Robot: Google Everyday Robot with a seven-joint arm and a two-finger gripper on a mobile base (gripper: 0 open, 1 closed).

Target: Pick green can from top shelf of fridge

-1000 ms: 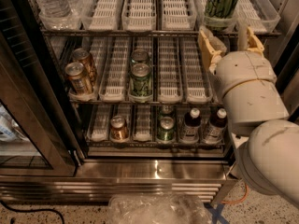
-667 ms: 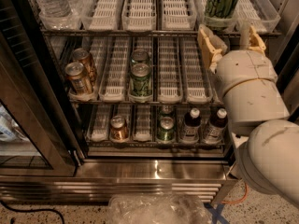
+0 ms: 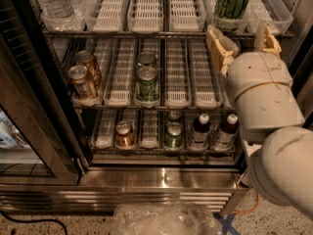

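The green can (image 3: 234, 1), tall and dark green with pale streaks, stands at the front of a lane tray on the right of the top shelf (image 3: 146, 13); its top is cut off by the picture edge. My gripper (image 3: 243, 42) is open, just below and in front of the can. Its tan fingers (image 3: 220, 48) point up on either side of the can's lane without touching the can. The fridge (image 3: 156, 177) stands open, with a glass door (image 3: 34, 116) flat across its front at the left.
Water bottles (image 3: 51, 1) stand at the top shelf's left. The middle rack holds brown cans (image 3: 82, 78) and stubby green cans (image 3: 146, 81). The bottom rack holds a brown can (image 3: 124, 133), a green can (image 3: 173, 133) and dark bottles (image 3: 200, 131). A clear plastic bag (image 3: 166, 219) lies on the floor.
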